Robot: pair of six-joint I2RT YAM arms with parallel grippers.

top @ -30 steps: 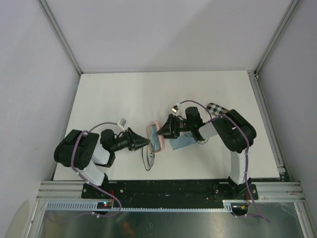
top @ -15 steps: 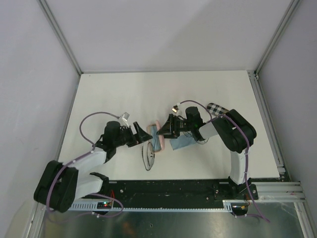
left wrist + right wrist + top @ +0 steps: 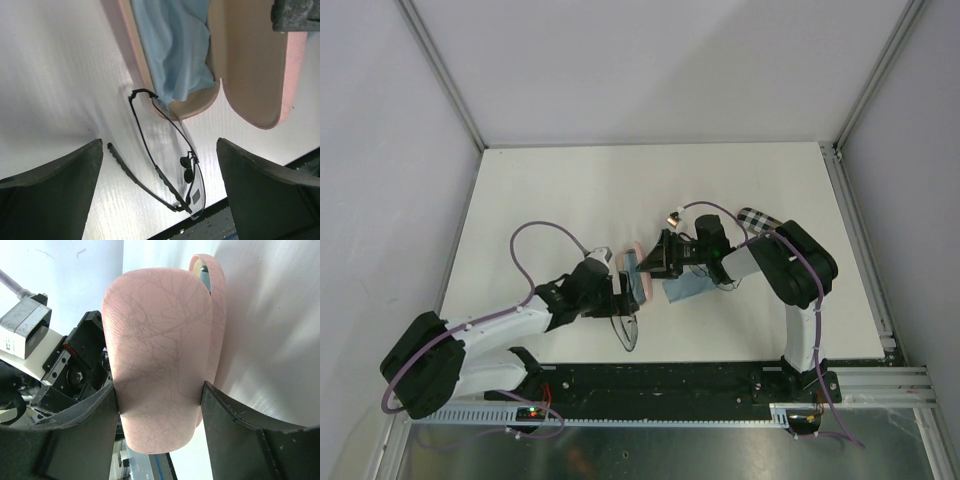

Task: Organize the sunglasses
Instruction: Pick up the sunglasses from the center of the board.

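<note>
Hovering above the glasses (image 3: 189, 170), my left gripper (image 3: 160, 190) was wide open and empty; they lay on the table (image 3: 60, 75) just beside the open case (image 3: 250, 65); my right gripper (image 3: 157, 430) gripped its lid (image 3: 155, 340); I judged a gentle pinch at the bridge safest, avoiding the lenses.

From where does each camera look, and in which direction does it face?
Top external: above and behind, looking down at the table; left arm and right arm show.
Left wrist: above the sunglasses, facing down; the open left end effector frames them.
Right wrist: facing the pink case, gripped by the right end effector.
Shared: both wrist views show the pink case.
</note>
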